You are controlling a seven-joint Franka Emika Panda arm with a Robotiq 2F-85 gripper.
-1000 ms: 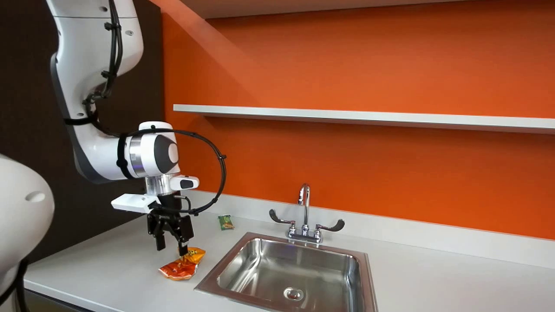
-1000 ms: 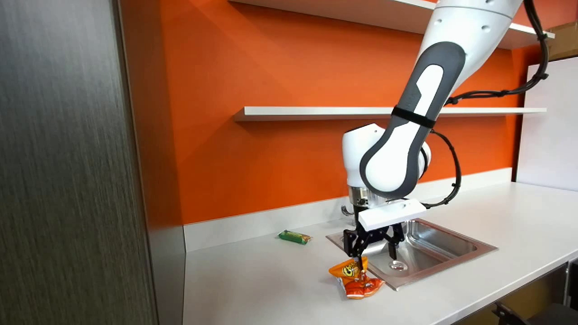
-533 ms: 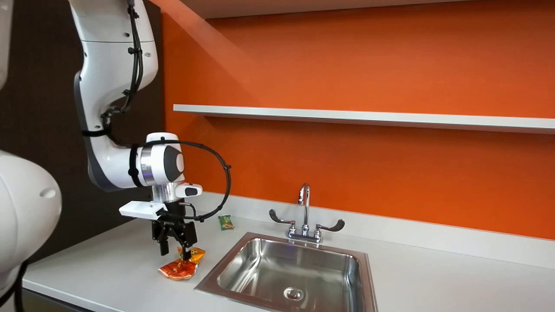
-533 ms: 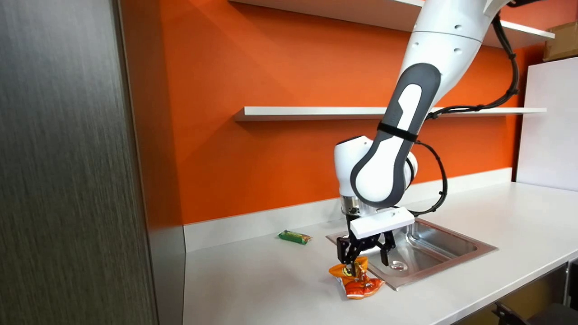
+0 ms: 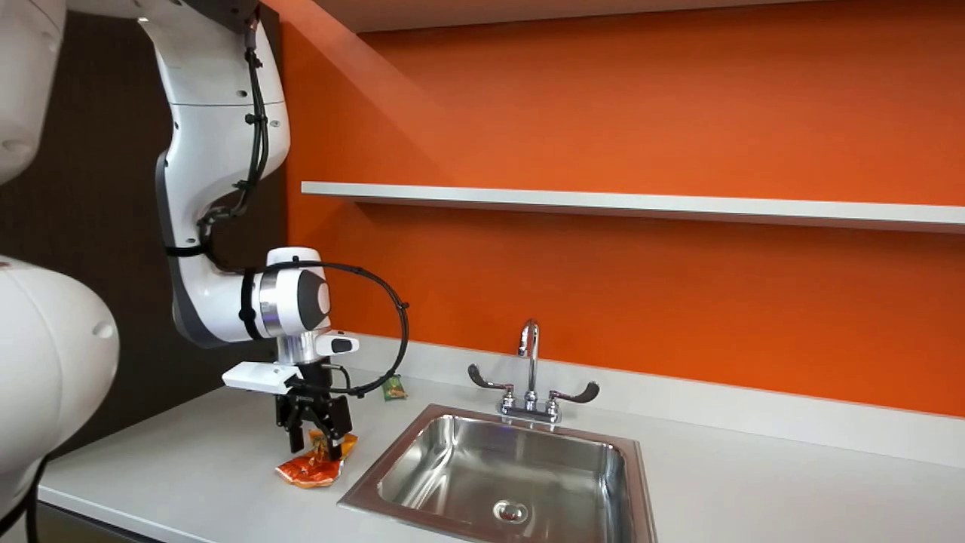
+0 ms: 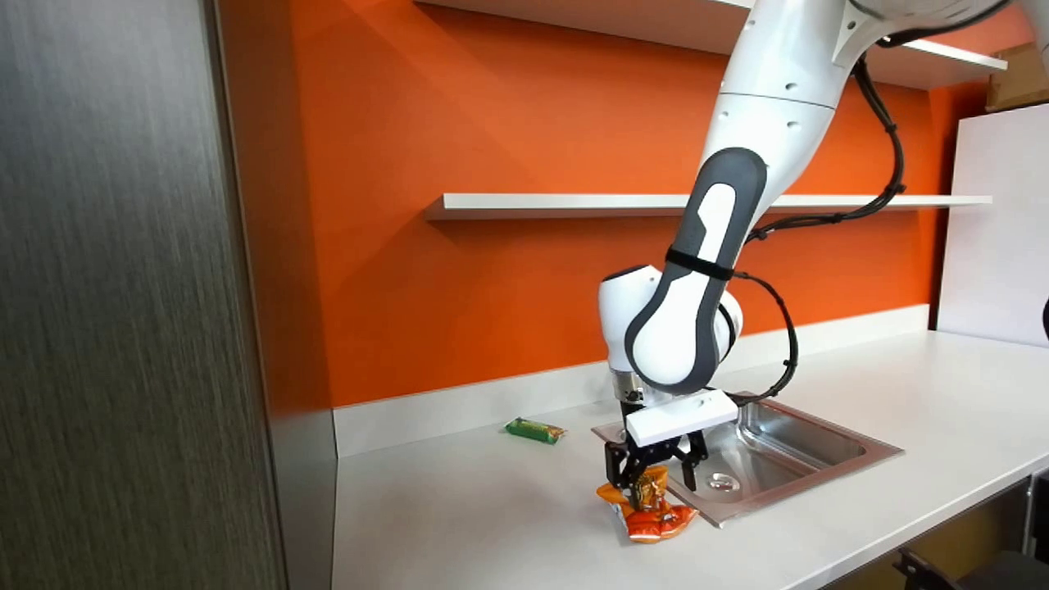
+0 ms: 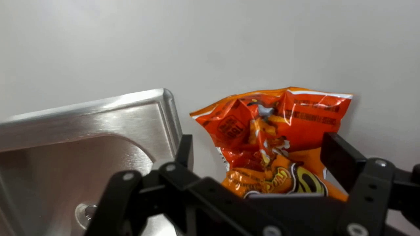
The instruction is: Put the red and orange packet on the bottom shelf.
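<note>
The red and orange packet [image 5: 307, 471] lies crumpled on the countertop, left of the sink; it also shows in an exterior view [image 6: 653, 524] and in the wrist view [image 7: 295, 127]. My gripper [image 5: 315, 452] points down over it, open, with its fingertips low. In the wrist view the gripper [image 7: 257, 144] straddles the packet's narrow middle. The left finger is apart from the packet; the right one overlaps its edge, and I cannot tell whether it touches. The gripper body hides the packet's near end. The bottom shelf [image 5: 603, 200] is a long white board on the orange wall, also in an exterior view [image 6: 565, 203].
A steel sink [image 5: 644, 483] with a faucet [image 5: 531, 369] is beside the packet. A small green packet [image 6: 534, 430] lies near the backsplash. A dark cabinet side [image 6: 123, 287] stands at the left. A higher white shelf [image 6: 623, 24] hangs above the bottom shelf.
My gripper has come down toward the packet, moving slightly right in one exterior view and left in another. Its fingers stay open. The packet has not moved.
</note>
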